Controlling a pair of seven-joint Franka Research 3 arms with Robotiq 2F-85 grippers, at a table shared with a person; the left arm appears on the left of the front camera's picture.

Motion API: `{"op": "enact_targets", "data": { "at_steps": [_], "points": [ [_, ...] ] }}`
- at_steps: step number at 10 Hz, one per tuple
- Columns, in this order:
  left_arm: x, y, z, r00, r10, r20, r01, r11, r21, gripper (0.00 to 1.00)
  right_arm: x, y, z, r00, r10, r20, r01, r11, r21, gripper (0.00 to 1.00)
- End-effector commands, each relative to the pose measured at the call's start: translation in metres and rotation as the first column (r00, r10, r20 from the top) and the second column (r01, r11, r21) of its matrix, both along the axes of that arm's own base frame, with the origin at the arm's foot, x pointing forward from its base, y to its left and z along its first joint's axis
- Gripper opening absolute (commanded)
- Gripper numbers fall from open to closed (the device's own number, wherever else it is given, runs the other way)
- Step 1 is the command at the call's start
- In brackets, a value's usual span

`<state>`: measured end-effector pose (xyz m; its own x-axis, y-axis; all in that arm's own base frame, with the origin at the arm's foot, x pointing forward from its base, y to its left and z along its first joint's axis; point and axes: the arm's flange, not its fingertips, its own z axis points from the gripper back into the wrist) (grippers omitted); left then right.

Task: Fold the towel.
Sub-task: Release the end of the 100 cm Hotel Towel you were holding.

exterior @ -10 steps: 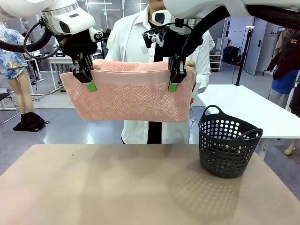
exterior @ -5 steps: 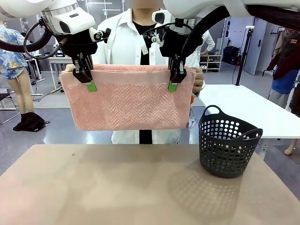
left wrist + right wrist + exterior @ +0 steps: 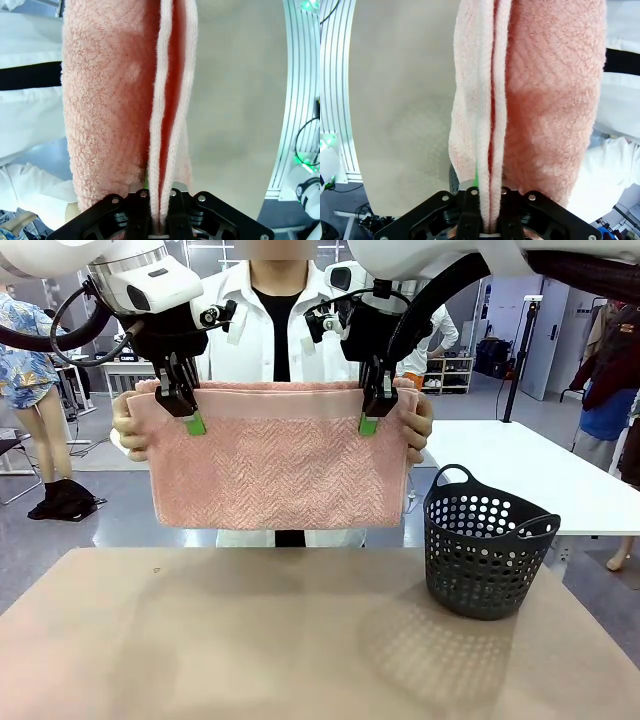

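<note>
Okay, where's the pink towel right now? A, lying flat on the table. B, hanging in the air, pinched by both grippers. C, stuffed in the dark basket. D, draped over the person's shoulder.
B: the towel hangs above the table, its top edge pinched by the left gripper and the right gripper, with the person's hands holding its ends.

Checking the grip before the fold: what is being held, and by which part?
The towel: left gripper and right gripper pinch its top edge; the person's hands hold its sides.
</note>
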<state>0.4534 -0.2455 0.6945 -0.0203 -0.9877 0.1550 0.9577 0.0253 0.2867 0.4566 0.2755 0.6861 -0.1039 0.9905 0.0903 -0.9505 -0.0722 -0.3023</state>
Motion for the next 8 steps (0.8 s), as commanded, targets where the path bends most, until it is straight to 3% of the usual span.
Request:
{"op": "enact_targets", "data": {
  "at_steps": [1, 8],
  "points": [
    [0.0001, 0.0013, 0.0021, 1.0, -0.004, 0.004, 0.004, 1.0, 0.0, 0.0, 0.0008, -0.0009, 0.001, 1.0, 0.005, 0.007, -0.005, 1.0, -0.008, 0.0],
    [0.0001, 0.0013, 0.0021, 1.0, -0.004, 0.004, 0.004, 1.0, 0.0, 0.0, 0.0008, -0.0009, 0.001, 1.0, 0.005, 0.007, -0.005, 1.0, -0.008, 0.0]
  ]
}}
